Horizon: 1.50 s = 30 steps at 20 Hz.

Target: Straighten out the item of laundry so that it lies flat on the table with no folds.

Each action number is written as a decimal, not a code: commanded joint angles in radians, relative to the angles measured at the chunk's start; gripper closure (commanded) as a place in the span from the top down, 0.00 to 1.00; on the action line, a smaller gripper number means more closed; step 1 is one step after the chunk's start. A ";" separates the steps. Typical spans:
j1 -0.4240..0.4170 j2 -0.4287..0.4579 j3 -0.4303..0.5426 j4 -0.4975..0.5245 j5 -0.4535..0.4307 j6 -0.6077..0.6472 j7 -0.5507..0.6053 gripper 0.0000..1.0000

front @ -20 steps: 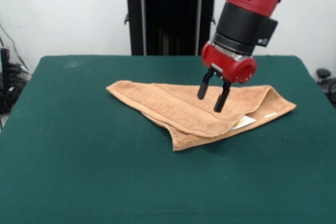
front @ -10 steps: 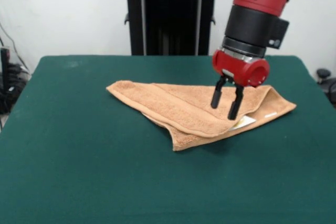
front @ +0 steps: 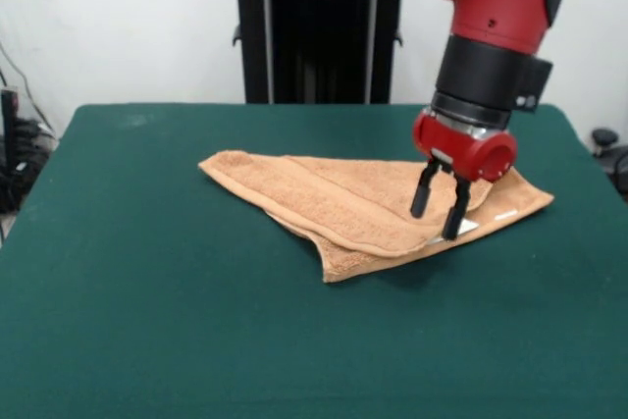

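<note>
On the green table [front: 147, 321], the towel [front: 343, 208] was left folded over itself near the middle. The gripper [front: 440, 213] was held unclenched and empty above its folded edge, seemingly positioned for grasping that layer.

Terry cloth towel [front: 353, 208], rough; table [front: 147, 291] w/ matt felt.

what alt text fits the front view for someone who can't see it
A tan towel lies folded over itself on a green table. The red arm's gripper hovers with open jaws over the towel's right part, near a white label.
</note>
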 commanded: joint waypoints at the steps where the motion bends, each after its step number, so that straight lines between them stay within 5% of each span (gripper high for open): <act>1: 0.069 0.134 0.013 -0.028 0.058 -0.015 0.102 1.00; 13: 0.109 0.149 -0.042 -0.036 0.080 0.048 0.088 1.00; 19: 0.108 0.152 -0.070 -0.088 -0.014 0.087 -0.049 1.00; 20: 0.107 0.151 -0.070 -0.088 -0.016 0.084 -0.054 0.00; 30: 0.099 0.151 -0.054 -0.069 0.019 0.034 0.005 0.00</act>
